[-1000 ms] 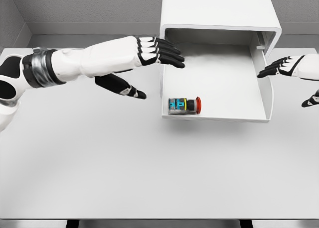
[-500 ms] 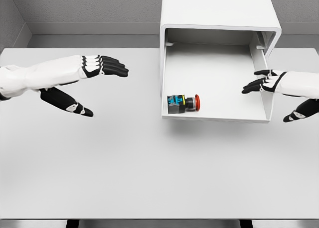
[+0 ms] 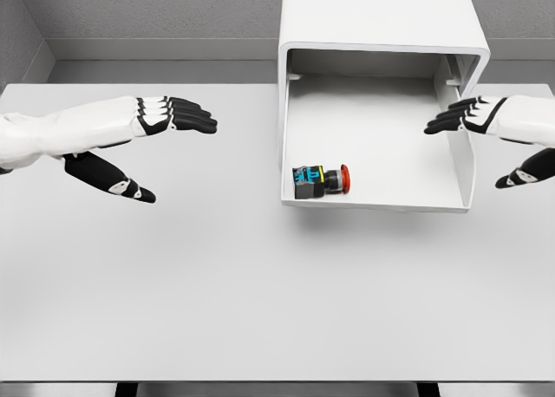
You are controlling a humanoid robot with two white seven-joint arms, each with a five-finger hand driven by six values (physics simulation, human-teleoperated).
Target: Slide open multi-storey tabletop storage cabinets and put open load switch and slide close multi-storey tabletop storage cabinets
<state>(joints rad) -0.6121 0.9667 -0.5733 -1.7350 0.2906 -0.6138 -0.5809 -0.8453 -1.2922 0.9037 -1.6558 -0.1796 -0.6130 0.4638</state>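
A plain, matte, pale grey tabletop (image 3: 260, 293) is seen in front of a grey textured wall. One storage cabinet (image 3: 377, 20) is found at the far side, a smooth white box with rounded corners, and one drawer (image 3: 373, 137) is drawn out of it toward the viewer, a shallow white tray with thin upright walls. One load switch (image 3: 319, 180) is seen lying on its side inside the drawer, in the near left corner against the front wall; a blocky black body with blue and yellow markings and a round red cap can be made out. Two hands are counted, each white with black fingers. The left robot hand (image 3: 160, 128) is held above the tabletop well to the left of the drawer, fingers extended, thumb apart, nothing grasped. The right robot hand (image 3: 481, 124) is held at the drawer's right wall, fingers extended over it, empty; contact cannot be judged.
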